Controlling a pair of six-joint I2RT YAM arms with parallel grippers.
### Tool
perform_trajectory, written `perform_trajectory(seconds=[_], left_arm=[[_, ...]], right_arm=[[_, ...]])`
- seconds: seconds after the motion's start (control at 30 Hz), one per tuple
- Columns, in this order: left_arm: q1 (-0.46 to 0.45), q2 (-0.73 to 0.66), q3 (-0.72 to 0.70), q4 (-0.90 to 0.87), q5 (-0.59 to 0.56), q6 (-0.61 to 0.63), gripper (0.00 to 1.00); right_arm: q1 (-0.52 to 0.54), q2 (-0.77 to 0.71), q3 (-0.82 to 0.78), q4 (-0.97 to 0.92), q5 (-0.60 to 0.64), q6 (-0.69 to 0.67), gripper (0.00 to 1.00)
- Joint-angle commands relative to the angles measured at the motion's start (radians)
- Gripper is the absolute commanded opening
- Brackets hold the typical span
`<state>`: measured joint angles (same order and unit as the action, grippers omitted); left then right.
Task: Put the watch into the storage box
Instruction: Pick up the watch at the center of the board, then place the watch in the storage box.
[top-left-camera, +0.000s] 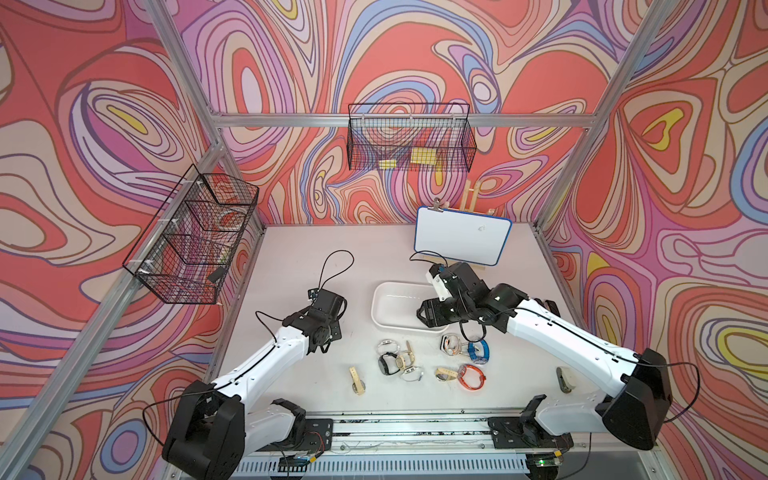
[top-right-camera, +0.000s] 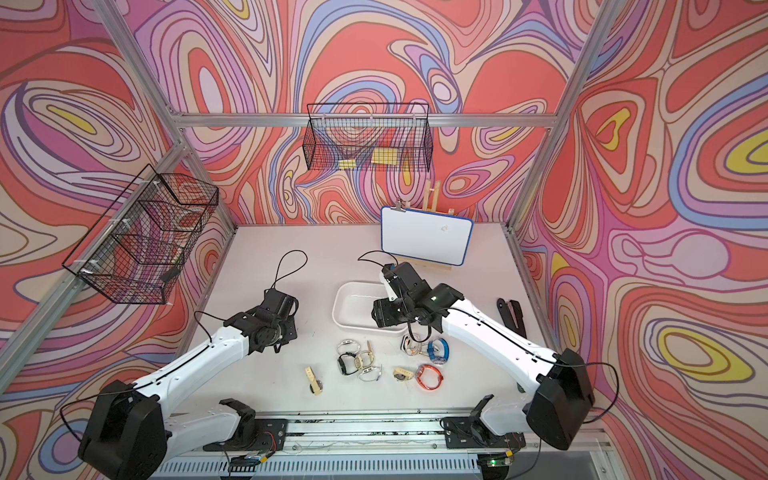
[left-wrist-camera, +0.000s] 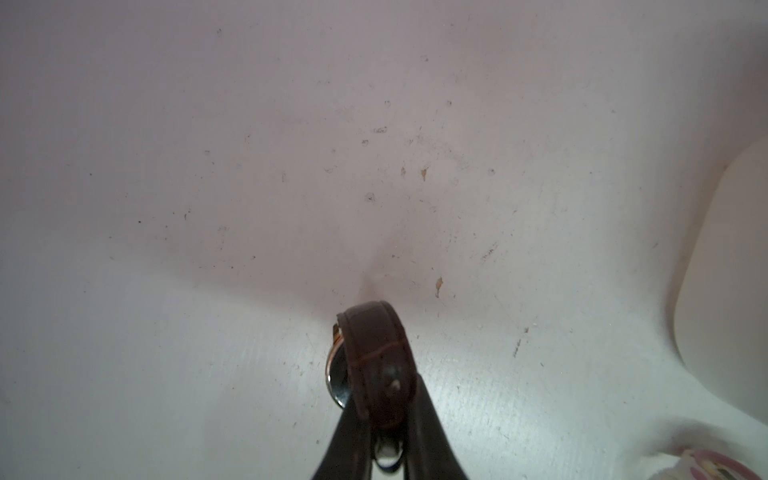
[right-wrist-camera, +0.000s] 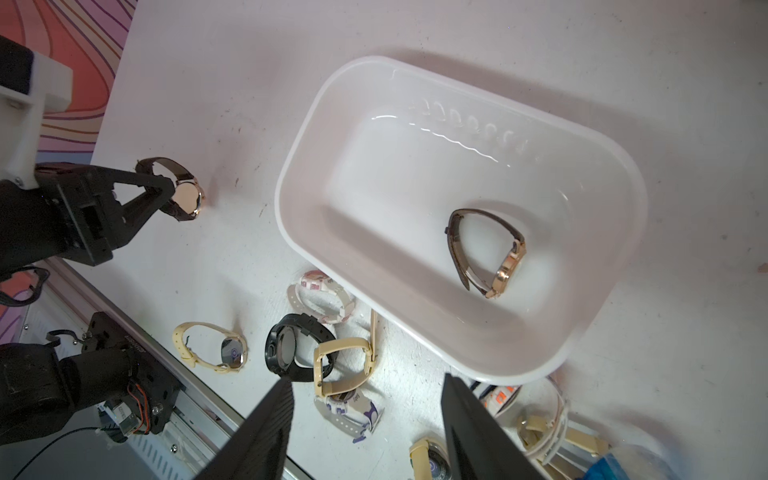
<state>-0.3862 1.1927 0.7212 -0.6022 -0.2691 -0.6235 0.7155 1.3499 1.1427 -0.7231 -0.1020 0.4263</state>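
Watch (right-wrist-camera: 188, 198) in low, down-tilted left gripper (right-wrist-camera: 166, 190)

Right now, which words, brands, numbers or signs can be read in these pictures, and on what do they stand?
No text reads clearly.
White lettering on the black bracket by the rail: too blurred to read.
Marks on the white-and-purple watch strap: too small to read.
Whiteboard: only a faint smudge, no words.
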Motion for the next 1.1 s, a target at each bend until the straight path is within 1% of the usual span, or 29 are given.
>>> perform_trajectory(seconds=[0.0, 0.1, 0.13, 0.27, 0.43, 0.53, 0.6, 0.73, 0.83, 0.93, 1.07], left_arm=[[0.003, -0.019, 0.089, -0.117, -0.013, 0.053, 0.10], [-0.025, 0.003, 0.209, -0.212, -0.033, 0.081, 0.10], [-0.043, 0.023, 0.269, -0.253, -0.048, 0.092, 0.10], [-0.163, 0.151, 0.534, -0.428, -0.144, 0.145, 0.10], [-0.324, 0.413, 0.880, -0.609, -0.228, 0.224, 0.09], [-0.391, 0.575, 1.037, -0.679, -0.265, 0.269, 0.08], [-0.424, 0.674, 1.121, -0.710, -0.296, 0.292, 0.07], [-0.467, 0.863, 1.265, -0.750, -0.350, 0.342, 0.05], [-0.481, 0.967, 1.340, -0.760, -0.372, 0.372, 0.04], [-0.485, 1.028, 1.365, -0.737, -0.368, 0.398, 0.04], [-0.492, 1.082, 1.357, -0.694, -0.355, 0.414, 0.04]], right_arm=[[-0.009, -0.039, -0.022, -0.012, 0.035, 0.016, 0.62], [-0.057, -0.062, -0.046, -0.027, 0.040, 0.039, 0.62], [-0.085, -0.077, -0.061, -0.029, 0.030, 0.049, 0.62], [-0.222, -0.159, -0.126, -0.026, -0.031, 0.061, 0.61], [-0.412, -0.258, -0.192, -0.042, -0.108, 0.072, 0.62], [-0.471, -0.284, -0.212, -0.047, -0.135, 0.066, 0.62], [-0.490, -0.289, -0.221, -0.050, -0.145, 0.062, 0.61], [-0.505, -0.307, -0.239, -0.047, -0.149, 0.065, 0.62], [-0.507, -0.329, -0.242, -0.058, -0.144, 0.069, 0.61], [-0.510, -0.354, -0.239, -0.083, -0.129, 0.068, 0.62], [-0.510, -0.384, -0.235, -0.107, -0.122, 0.071, 0.62]])
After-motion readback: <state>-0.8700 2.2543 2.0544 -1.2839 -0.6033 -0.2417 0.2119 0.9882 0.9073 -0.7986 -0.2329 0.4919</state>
